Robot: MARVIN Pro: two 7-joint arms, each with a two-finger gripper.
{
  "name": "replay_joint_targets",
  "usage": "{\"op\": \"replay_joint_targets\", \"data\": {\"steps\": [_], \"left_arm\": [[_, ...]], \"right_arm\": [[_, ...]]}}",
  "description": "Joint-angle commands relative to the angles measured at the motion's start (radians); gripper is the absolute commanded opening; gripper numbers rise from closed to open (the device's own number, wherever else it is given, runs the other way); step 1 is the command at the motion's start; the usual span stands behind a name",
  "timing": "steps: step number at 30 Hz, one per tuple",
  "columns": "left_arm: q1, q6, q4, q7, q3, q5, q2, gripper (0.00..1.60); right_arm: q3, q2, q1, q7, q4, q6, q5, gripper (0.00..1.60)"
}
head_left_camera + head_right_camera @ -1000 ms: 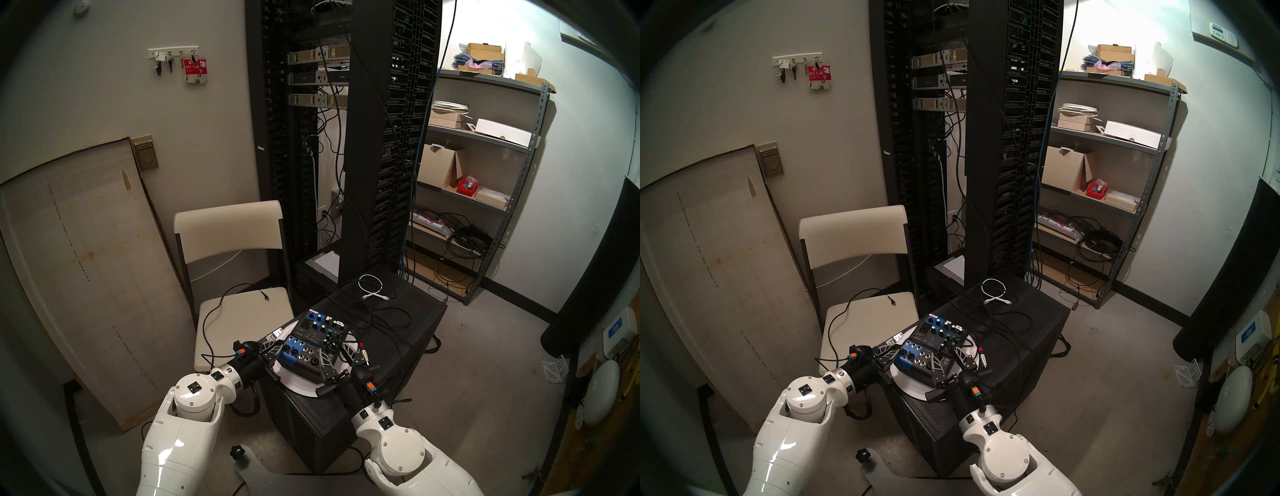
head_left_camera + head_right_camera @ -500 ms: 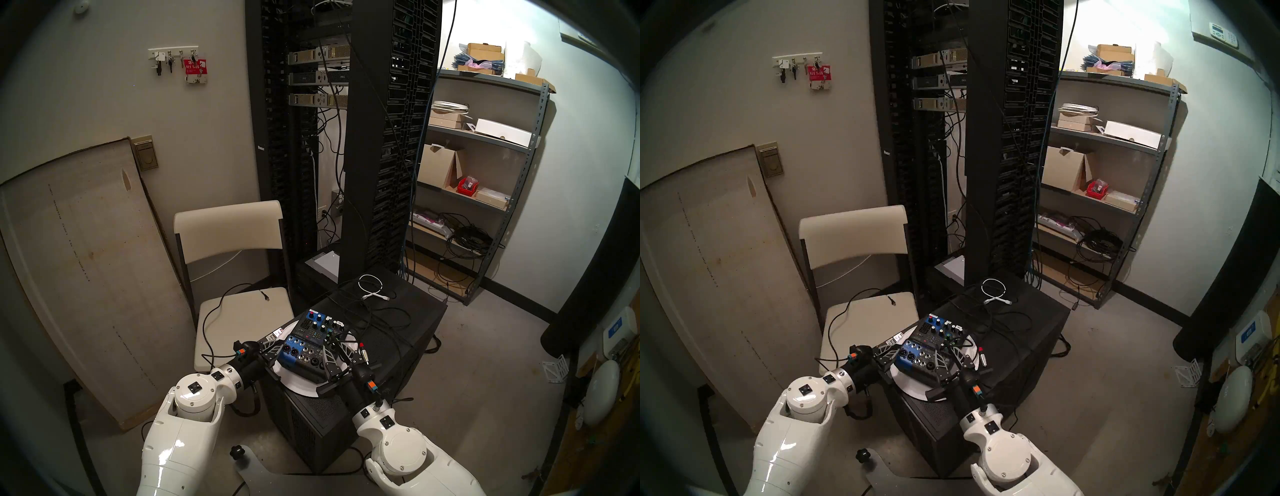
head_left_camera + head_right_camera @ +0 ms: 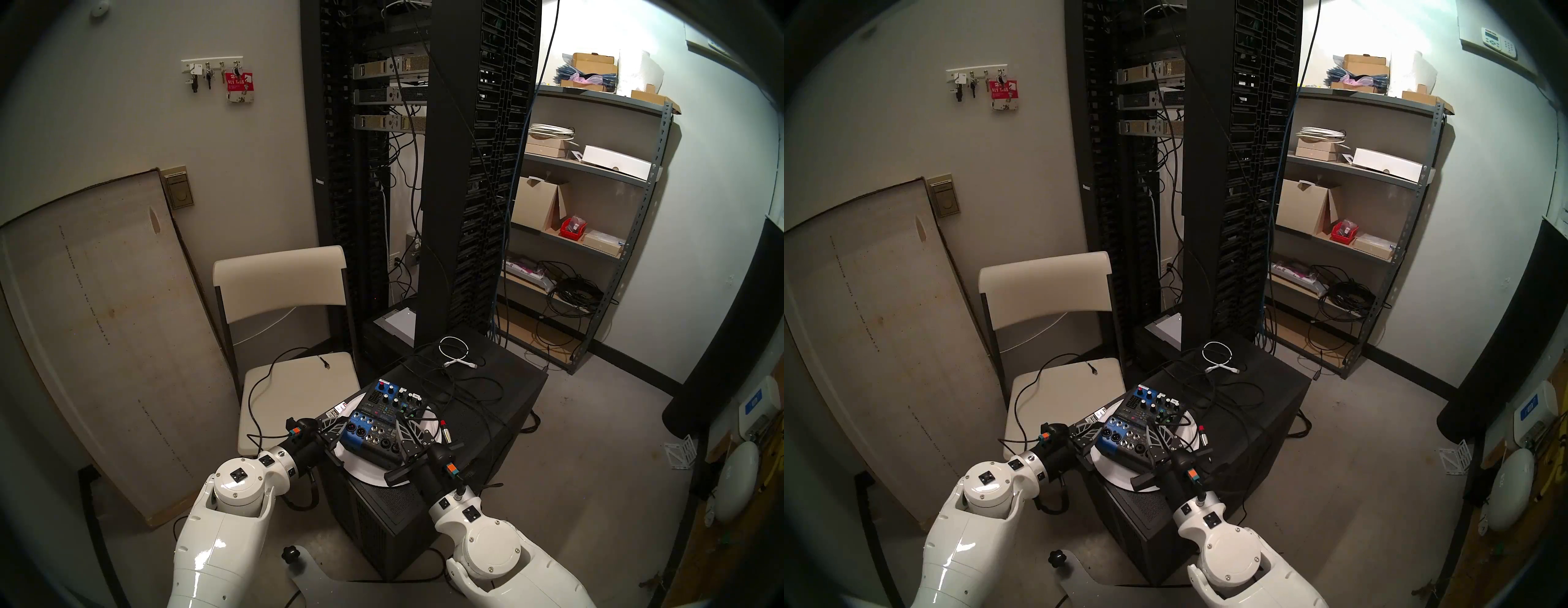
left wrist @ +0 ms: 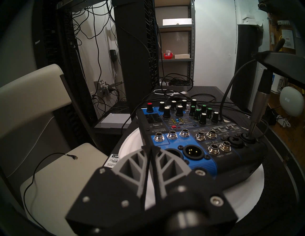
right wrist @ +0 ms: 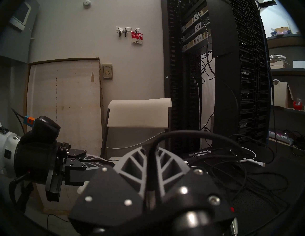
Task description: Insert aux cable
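Note:
A black and blue audio mixer sits on a white round plate on a black cabinet. My right gripper is over the mixer's front right corner, shut on the aux cable. In the left wrist view, the cable's silvery jack plug stands tilted below the right fingers. Its tip is at a socket on the mixer; how deep it sits is unclear. My left gripper is shut and empty at the mixer's left front edge, shown in the left wrist view.
A jack plug with a red band lies on the cabinet right of the plate. A coiled white cable and loose black cables lie behind the mixer. A beige folding chair stands to the left, and black server racks behind.
My right gripper has shifted a little left and turned over the mixer's front right corner with the cable in it. The left arm has not moved.

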Motion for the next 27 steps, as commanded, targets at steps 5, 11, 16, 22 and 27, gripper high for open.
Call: {"op": "replay_joint_targets", "data": {"steps": [5, 11, 16, 22, 27], "left_arm": [[-0.005, -0.004, -0.009, 0.004, -0.001, 0.001, 0.000, 0.36], [-0.004, -0.001, -0.013, 0.006, -0.002, 0.002, -0.001, 0.37], [-0.004, 0.000, -0.013, 0.008, -0.001, 0.003, -0.002, 0.37], [-0.008, 0.001, -0.009, 0.012, -0.002, 0.000, -0.004, 0.36], [-0.009, 0.006, -0.012, 0.012, -0.001, -0.002, -0.004, 0.35]], "right_arm": [[-0.004, -0.007, 0.004, -0.003, -0.012, -0.007, -0.006, 0.00], [-0.006, -0.002, -0.008, -0.007, -0.019, -0.001, -0.014, 0.00], [-0.004, 0.006, -0.021, -0.008, -0.030, -0.003, -0.016, 0.00], [-0.004, 0.009, -0.029, -0.010, -0.034, -0.004, -0.021, 0.00], [-0.007, 0.009, -0.032, -0.011, -0.024, -0.003, -0.026, 0.00]]}}
